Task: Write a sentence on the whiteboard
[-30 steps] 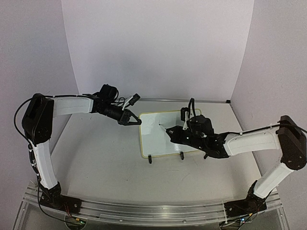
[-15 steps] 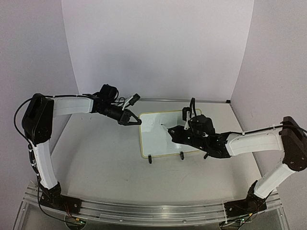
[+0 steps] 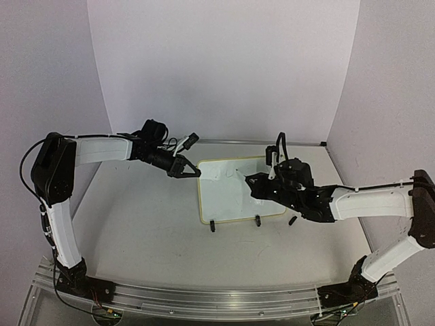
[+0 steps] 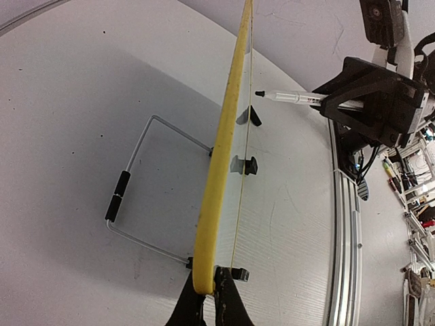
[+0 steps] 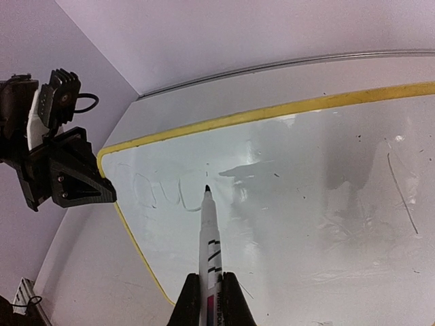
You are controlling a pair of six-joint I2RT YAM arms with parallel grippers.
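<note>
1. My left gripper (image 4: 209, 288) is closed on the yellow rim of the whiteboard (image 4: 219, 176), pinching it at the far left corner as the top view shows it (image 3: 192, 170).
2. The whiteboard (image 3: 221, 197) stands tilted near the middle of the table (image 3: 136, 224). It rests on two black clip feet (image 3: 213, 226) with a wire stand (image 4: 146, 197) behind it.
3. My right gripper (image 5: 211, 295) is clamped around a marker (image 5: 209, 234), which points at the board face.
4. The marker's tip sits at the glossy surface (I cannot tell whether it actually touches).
5. Of the sentence (image 5: 162, 192) I see only a few faint looped strokes just left of the tip, too pale to read.
</note>
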